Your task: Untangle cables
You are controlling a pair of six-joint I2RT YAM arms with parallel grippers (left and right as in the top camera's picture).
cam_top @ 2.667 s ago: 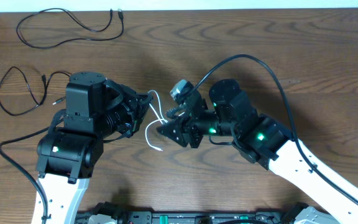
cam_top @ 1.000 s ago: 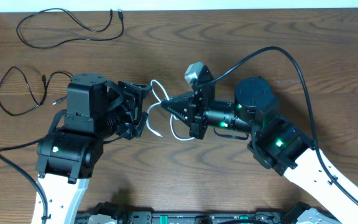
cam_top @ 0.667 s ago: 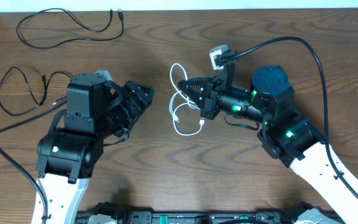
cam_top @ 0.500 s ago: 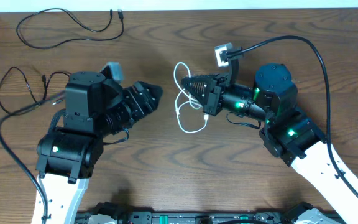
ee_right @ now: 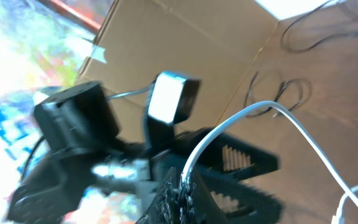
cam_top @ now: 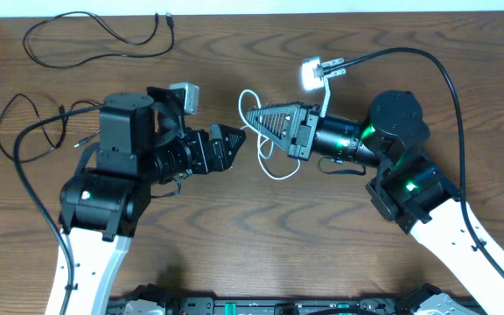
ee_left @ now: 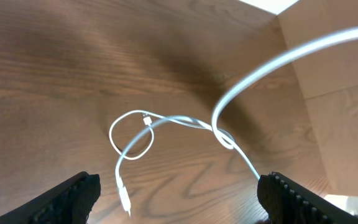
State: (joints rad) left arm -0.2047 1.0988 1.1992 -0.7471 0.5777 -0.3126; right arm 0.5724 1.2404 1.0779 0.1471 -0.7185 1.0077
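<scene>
Risk: the crossed loops of the white cable (ee_right: pixel 261 107) may pull tight if it is drawn from one end only. The right gripper (cam_top: pixel 243 117) is clamped on this cable. The left gripper (cam_top: pixel 233 144), just beside the right gripper, stands open and empty. Two black cables (cam_top: pixel 134 44) lie well apart from it.

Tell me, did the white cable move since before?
Yes. The white cable has gone right in the overhead view, further from the black cable lying at the top left, which has stayed put.
</scene>
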